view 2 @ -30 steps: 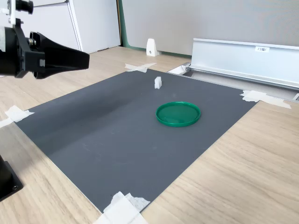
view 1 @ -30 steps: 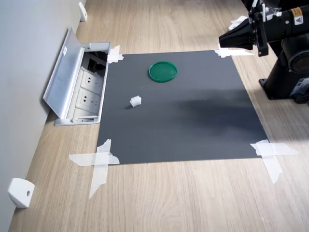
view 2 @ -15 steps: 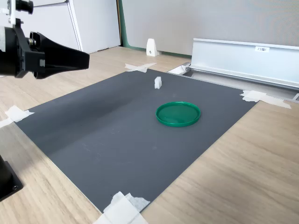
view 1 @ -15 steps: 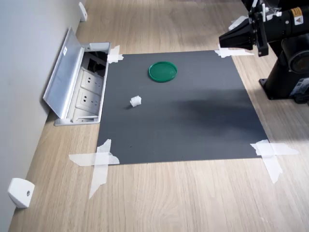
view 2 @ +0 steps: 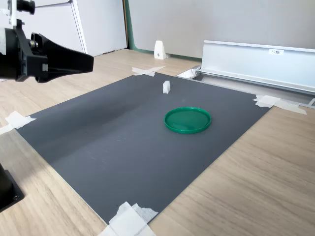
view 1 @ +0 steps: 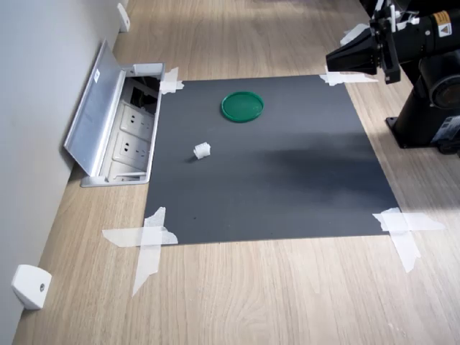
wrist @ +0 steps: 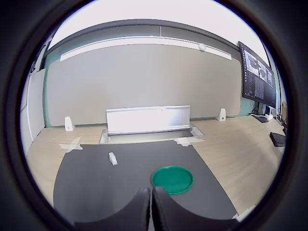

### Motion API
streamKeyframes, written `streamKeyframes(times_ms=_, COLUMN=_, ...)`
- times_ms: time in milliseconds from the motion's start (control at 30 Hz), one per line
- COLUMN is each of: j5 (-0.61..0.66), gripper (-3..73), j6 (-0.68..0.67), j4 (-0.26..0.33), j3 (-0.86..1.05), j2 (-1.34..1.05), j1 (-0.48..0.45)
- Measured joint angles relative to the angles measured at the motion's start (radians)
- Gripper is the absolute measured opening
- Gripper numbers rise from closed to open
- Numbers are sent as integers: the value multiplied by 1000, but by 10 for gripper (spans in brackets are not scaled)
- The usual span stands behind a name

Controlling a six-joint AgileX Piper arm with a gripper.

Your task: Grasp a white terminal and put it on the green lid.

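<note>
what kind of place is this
Probably an office or lab bench: a light wooden desktop with an open metal power-socket box, a taped-down dark grey mat, and a computer monitor nearby.

The white terminal [view 1: 202, 150] is a tiny ridged plastic block resting on the dark mat [view 1: 287, 180] — nothing touches it. In the first exterior view it lies left of the mat's middle. The green lid [view 1: 242, 106] is a flat round disc with a slightly raised rim, lying flat near the mat's far edge — well apart from the terminal, farther and to its right.
</note>
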Motion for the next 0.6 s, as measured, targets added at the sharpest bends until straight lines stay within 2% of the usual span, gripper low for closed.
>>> streamKeyframes(times_ms=333, j5=18, gripper=-8, j6=0, j4=0, j3=0, j2=20, j1=0)
streamKeyframes(times_ms=600, j5=58, gripper=-8, j6=0, j4=-6, j3=-128, j2=231, j1=0)
